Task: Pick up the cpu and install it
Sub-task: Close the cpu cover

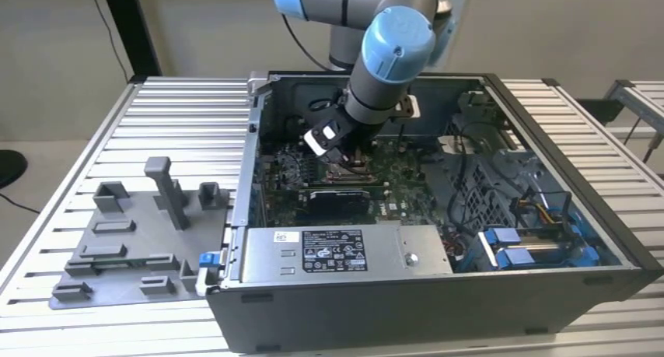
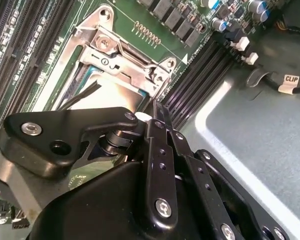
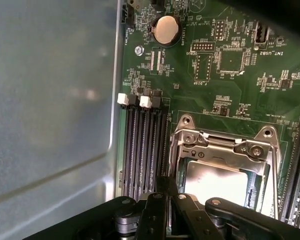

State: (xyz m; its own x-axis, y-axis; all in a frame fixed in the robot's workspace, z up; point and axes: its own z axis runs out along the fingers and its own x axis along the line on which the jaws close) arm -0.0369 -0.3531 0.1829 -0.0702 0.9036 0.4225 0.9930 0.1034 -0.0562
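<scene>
I had the slatted metal table [image 1: 155, 124] filling most of the exterior view, with the open computer case [image 1: 415, 310] lying across the middle and the exterior view's right. The arm [image 1: 400, 54] came down from the top centre of the frame into the case. A grey fixture tray [image 1: 114, 248] sat on the table low at the exterior view's left, just beside the case. A silver box with a white label [image 1: 405, 248] lay along the case's near wall.

Inside the case the green motherboard [image 3: 230, 100] covered the floor. In both wrist views I could see the black memory slots [image 3: 142, 150] running beside the metal socket frame [image 3: 217, 145].

The cpu [image 3: 215, 182] lay flat inside that frame's opening. It looked like a small square plate with a pale silver-grey top, smooth and faintly shiny, and the frame's edges bordered it. In the second wrist view the same pale face [image 2: 120, 95] showed beneath the frame's hinged end, partly hidden by the black finger linkages.

The gripper [image 2: 152, 107] hung right over the socket, near the centre of the exterior view [image 1: 347, 161]. Its fingers were drawn together to a single narrow tip [image 3: 166, 184] at the edge of the cpu, and I saw nothing held between them. I could not tell whether the tip touched the metal. A round coin cell [image 3: 166, 28] sat well apart from the socket on the board.
</scene>
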